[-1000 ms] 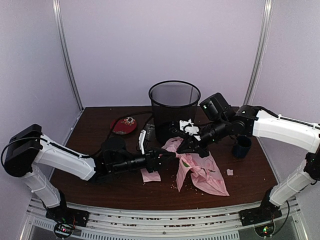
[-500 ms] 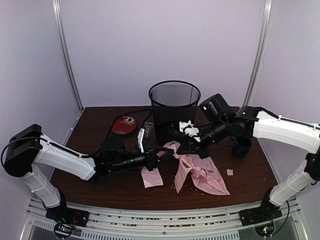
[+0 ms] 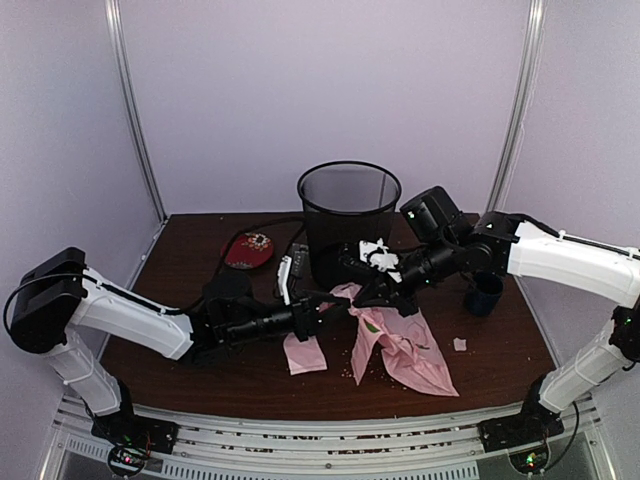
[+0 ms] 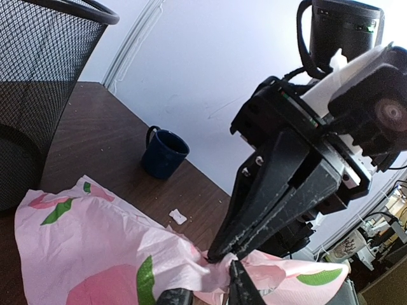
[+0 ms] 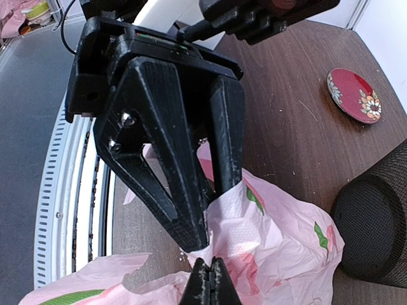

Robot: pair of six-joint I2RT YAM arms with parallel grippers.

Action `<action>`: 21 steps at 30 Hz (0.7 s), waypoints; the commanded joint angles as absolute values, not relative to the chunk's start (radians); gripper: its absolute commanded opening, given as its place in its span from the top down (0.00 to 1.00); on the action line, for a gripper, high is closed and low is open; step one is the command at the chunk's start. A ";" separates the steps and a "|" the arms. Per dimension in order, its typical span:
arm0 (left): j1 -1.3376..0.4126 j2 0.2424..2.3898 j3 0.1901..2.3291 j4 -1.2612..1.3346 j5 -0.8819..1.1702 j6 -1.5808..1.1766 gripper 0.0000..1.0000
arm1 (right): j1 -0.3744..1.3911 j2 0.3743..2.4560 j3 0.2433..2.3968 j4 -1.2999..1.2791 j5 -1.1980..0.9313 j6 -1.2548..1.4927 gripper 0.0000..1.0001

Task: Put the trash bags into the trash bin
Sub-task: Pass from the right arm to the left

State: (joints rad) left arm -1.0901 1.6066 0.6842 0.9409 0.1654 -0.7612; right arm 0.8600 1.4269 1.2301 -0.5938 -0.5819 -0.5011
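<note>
Two grippers meet on one bunched fold of the trash bag (image 3: 405,350). At the left of the brown table (image 3: 500,345) lies a small red plate (image 3: 249,250). The left gripper (image 5: 208,219) reaches in low from that side and is closing on the twisted pale-pink plastic. Behind it the black mesh trash bin (image 3: 348,225) stands upright, with the bag outside it. The bag hangs crumpled over the table just in front of the bin, spreading right toward the near edge. The right gripper (image 4: 216,257) pinches the same fold, fingertips pressed together, almost tip to tip with the left one. A dark-blue mug (image 3: 484,294) stands farther right.
</note>
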 commanded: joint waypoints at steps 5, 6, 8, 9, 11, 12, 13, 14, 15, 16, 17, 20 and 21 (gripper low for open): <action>-1.084 1.636 0.716 0.975 0.190 -0.740 0.90 | 0.867 1.405 1.224 -0.566 -0.584 -0.482 1.00; -1.083 1.636 0.716 0.978 0.191 -0.739 0.93 | 0.867 1.405 1.224 -0.565 -0.586 -0.481 1.00; -1.085 1.635 0.712 0.984 0.189 -0.734 1.00 | 0.867 1.405 1.223 -0.563 -0.587 -0.479 1.00; -1.084 1.632 0.708 0.988 0.185 -0.733 1.00 | 0.868 1.405 1.224 -0.563 -0.589 -0.477 1.00; -1.083 1.623 0.695 1.001 0.186 -0.727 1.00 | 0.867 1.405 1.224 -0.560 -0.587 -0.466 1.00; -1.083 1.613 0.687 1.010 0.188 -0.719 1.00 | 0.866 1.405 1.224 -0.563 -0.584 -0.462 1.00; -1.084 1.605 0.673 1.029 0.192 -0.713 1.00 | 0.863 1.404 1.222 -0.561 -0.578 -0.458 1.00; -1.083 1.596 0.663 1.044 0.199 -0.706 1.00 | 0.860 1.402 1.219 -0.558 -0.571 -0.454 1.00; -1.084 1.588 0.654 1.052 0.202 -0.697 1.00 | 0.854 1.401 1.216 -0.557 -0.566 -0.449 1.00; -1.084 1.580 0.648 1.054 0.202 -0.692 1.00 | 0.846 1.398 1.215 -0.554 -0.566 -0.443 1.00; -1.084 1.572 0.642 1.054 0.200 -0.684 1.00 | 0.834 1.395 1.214 -0.547 -0.567 -0.431 1.00; -1.083 1.552 0.621 1.067 0.194 -0.674 1.00 | 0.786 1.391 1.214 -0.520 -0.583 -0.388 1.00; -1.084 1.546 0.617 1.065 0.189 -0.672 1.00 | 0.776 1.393 1.215 -0.518 -0.582 -0.386 1.00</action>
